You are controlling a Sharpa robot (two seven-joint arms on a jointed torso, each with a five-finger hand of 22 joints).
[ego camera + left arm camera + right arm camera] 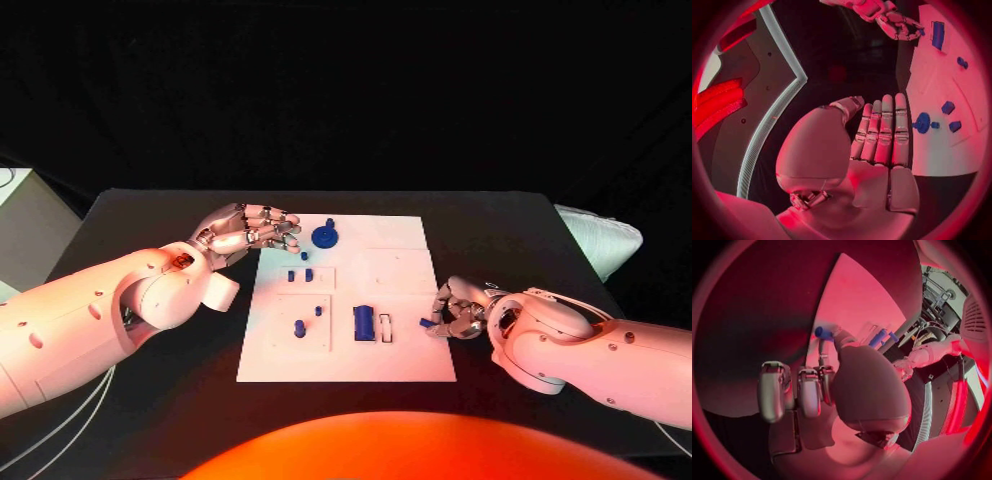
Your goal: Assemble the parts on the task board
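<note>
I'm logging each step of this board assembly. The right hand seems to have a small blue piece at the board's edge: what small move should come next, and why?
Probably carry it inward over the task board. The right hand pinches a small blue part at the board's right edge, beside the blue block and the white slot piece. The left hand holds nothing, near the blue round part.

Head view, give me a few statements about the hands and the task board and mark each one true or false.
1. The right hand pinches a small blue part at the right edge of the task board. True.
2. The left hand holds the blue round part. False: it holds nothing; the round part sits on the board beside its fingers.
3. The task board is black. False: it is white, on a black table.
4. A blue block stands on the board's near half. True.
</note>
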